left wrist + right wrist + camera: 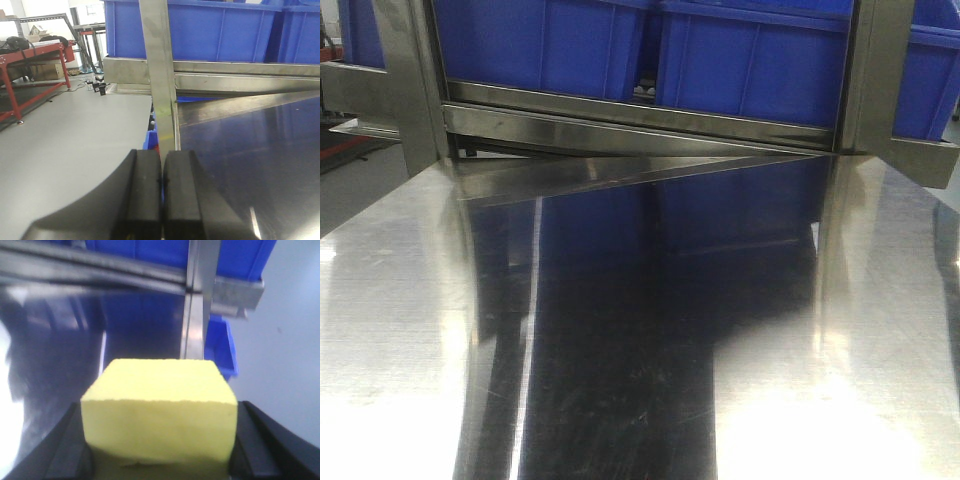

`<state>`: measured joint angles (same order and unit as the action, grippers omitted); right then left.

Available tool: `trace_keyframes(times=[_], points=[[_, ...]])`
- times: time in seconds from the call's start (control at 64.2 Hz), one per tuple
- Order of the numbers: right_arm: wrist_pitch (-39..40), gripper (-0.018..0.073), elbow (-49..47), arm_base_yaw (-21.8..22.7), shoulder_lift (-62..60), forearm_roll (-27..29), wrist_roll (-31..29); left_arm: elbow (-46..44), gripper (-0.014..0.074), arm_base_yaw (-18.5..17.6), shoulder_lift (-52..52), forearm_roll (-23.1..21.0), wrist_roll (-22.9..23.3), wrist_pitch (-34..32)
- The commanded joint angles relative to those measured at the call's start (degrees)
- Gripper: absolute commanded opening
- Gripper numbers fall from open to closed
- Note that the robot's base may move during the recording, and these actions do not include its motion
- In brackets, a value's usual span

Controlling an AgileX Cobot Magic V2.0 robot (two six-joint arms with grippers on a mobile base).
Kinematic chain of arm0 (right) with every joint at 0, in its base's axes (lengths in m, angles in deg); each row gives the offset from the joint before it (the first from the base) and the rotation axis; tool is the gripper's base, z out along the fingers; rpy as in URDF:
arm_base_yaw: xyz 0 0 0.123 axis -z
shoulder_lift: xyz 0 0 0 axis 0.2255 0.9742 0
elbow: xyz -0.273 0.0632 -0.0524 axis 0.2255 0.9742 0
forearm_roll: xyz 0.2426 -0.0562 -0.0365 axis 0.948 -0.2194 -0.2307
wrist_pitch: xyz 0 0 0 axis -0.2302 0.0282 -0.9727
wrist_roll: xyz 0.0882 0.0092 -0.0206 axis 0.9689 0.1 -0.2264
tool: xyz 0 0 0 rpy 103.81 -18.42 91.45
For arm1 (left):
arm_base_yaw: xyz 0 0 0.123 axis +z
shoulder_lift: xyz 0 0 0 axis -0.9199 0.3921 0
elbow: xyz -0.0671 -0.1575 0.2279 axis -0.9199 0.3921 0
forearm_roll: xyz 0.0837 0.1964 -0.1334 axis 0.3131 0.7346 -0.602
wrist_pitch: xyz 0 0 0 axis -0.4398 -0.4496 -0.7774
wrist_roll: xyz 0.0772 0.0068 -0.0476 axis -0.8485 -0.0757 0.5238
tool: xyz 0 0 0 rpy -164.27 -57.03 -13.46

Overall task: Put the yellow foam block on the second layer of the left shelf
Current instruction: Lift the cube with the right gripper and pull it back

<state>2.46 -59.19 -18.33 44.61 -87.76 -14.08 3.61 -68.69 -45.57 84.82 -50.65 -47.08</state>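
The yellow foam block [159, 407] fills the space between the black fingers of my right gripper [158, 440], which is shut on it above the shiny steel shelf surface [55, 355]. It shows only in the right wrist view. My left gripper [162, 195] is shut with nothing between its pads, which meet, near the shelf's left upright post [161, 75]. Neither gripper appears in the front view, which shows only the reflective steel shelf layer [640, 330].
Blue plastic bins [720, 50] sit on the layer above, behind a steel rail [640, 115]. Upright posts [875, 70] stand at both sides. Another blue bin [220, 347] sits lower at the right. A red-framed table [30, 65] stands on the grey floor at left.
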Motion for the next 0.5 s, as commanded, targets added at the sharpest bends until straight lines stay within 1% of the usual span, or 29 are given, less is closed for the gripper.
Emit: trace_keyframes(times=[0.0, 0.28, 0.483], points=[[8.9, 0.0464, 0.0, 0.4, -2.4, 0.5, -0.7, 1.4, 0.0136, 0.1, -1.2, -0.4, 0.3, -4.7], [9.7, 0.0464, 3.3, 0.4, -8.1, 0.6, -1.0, 1.4, 0.0136, 0.1, -1.2, -0.4, 0.3, -4.7], [10.1, 0.0464, 3.4, 0.4, -8.1, 0.6, -1.0, 1.4, 0.0136, 0.1, -1.2, -0.4, 0.3, -4.7]])
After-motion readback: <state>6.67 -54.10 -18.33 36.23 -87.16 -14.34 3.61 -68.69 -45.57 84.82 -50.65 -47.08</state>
